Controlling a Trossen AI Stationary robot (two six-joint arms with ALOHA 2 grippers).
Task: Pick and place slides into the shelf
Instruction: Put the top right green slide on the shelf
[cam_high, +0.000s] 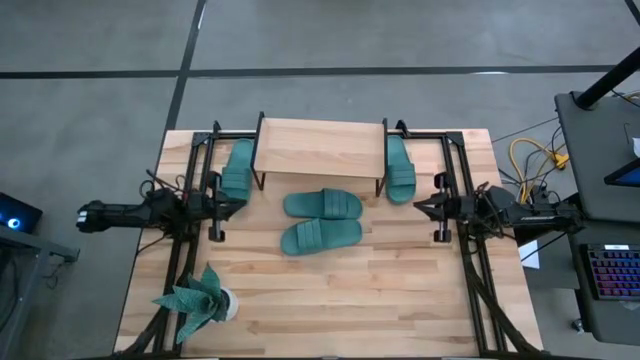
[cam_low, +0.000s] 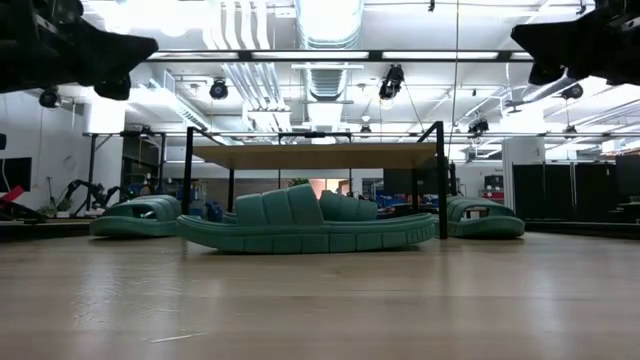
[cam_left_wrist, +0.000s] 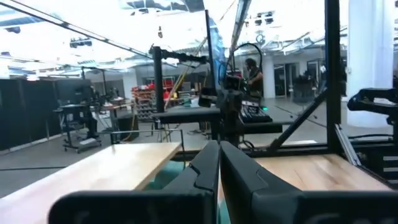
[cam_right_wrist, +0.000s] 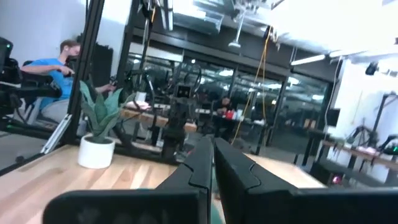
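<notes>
Several teal slides lie sole-down on the table. One (cam_high: 237, 168) lies by the left legs of the shelf (cam_high: 320, 148) and one (cam_high: 399, 168) by its right legs. Two more (cam_high: 322, 204) (cam_high: 320, 236) lie side by side in front of the shelf. In the low view these two (cam_low: 300, 224) overlap below the shelf's plank (cam_low: 315, 155). My left gripper (cam_high: 240, 207) is shut at the table's left side and my right gripper (cam_high: 418, 205) is shut at its right side. Both are raised above the table, point inward, and hold nothing.
A teal plant in a white pot (cam_high: 200, 298) stands at the table's near left corner. Black frame rails (cam_high: 205, 190) (cam_high: 450, 190) run along both sides of the table. A person (cam_right_wrist: 59, 65) sits in the room beyond the left side.
</notes>
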